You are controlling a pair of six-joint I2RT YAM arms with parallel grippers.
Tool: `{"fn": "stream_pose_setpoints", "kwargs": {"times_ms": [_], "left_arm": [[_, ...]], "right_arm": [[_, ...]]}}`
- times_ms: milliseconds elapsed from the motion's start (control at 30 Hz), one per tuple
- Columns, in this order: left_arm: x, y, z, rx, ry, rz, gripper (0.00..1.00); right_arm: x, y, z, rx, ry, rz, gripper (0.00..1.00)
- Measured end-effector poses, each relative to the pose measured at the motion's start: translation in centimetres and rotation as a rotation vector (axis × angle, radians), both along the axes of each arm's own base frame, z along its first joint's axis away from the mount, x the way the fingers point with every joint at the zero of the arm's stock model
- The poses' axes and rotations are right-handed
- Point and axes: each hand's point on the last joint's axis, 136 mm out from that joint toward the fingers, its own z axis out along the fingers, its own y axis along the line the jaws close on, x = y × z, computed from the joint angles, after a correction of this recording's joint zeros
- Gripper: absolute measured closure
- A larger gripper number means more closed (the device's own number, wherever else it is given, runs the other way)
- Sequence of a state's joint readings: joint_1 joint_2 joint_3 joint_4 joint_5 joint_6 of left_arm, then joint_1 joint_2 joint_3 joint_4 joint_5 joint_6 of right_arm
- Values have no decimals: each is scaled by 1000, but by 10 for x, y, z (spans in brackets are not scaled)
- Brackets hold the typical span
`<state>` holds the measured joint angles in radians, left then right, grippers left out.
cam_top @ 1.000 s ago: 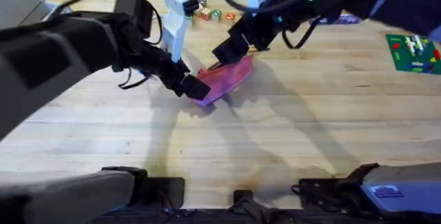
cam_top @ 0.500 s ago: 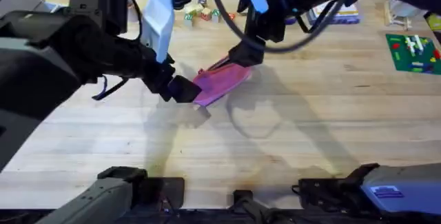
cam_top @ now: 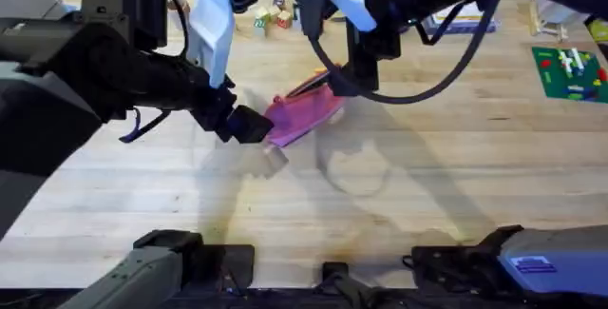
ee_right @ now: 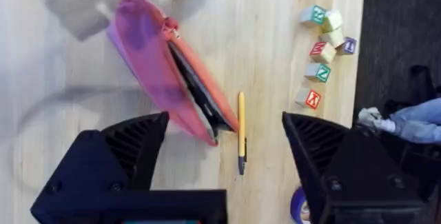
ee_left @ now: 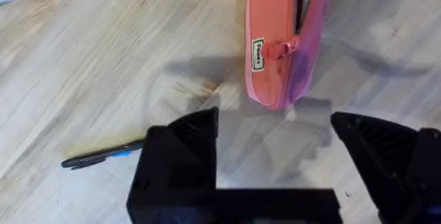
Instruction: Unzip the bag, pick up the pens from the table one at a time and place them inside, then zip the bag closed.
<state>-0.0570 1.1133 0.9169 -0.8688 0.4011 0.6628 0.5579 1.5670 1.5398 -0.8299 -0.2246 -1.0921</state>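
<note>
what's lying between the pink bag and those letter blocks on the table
The orange-yellow pen lies there on the table, alongside the open bag, with bare wood between it and the letter blocks. The right wrist view shows this.

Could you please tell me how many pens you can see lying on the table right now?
2. A yellow pen lies on the table beside the open pink bag, on its side toward the toy blocks. A dark pen lies apart from the bag's end.
</note>
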Motion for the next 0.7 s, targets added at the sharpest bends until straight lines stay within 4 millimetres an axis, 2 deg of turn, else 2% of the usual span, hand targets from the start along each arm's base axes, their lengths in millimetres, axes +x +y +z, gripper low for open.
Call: {"fn": "stream_pose_setpoints", "kwargs": {"times_ms": [33, 200, 233, 300, 467, 500, 700], "left_arm": [[0, 0, 0, 1, 0, 1, 7], [0, 0, 0, 2, -1, 1, 7], [0, 0, 0, 2, -2, 1, 7], [0, 0, 2, 1, -10, 1, 7], [-2, 0, 10, 0, -42, 1, 7], [-3, 1, 11, -1, -46, 1, 7], [-3, 1, 11, 0, -45, 1, 7]], "right_arm": [[0, 0, 0, -1, -2, 3, 107], [0, 0, 0, -4, -3, 7, 814], [0, 0, 0, -3, -2, 6, 922], [0, 0, -1, -6, -4, 10, 967], [2, -3, -5, -5, 12, 21, 969], [4, 1, -17, 13, 49, 72, 968], [12, 5, -49, 34, 137, 142, 969]]}}
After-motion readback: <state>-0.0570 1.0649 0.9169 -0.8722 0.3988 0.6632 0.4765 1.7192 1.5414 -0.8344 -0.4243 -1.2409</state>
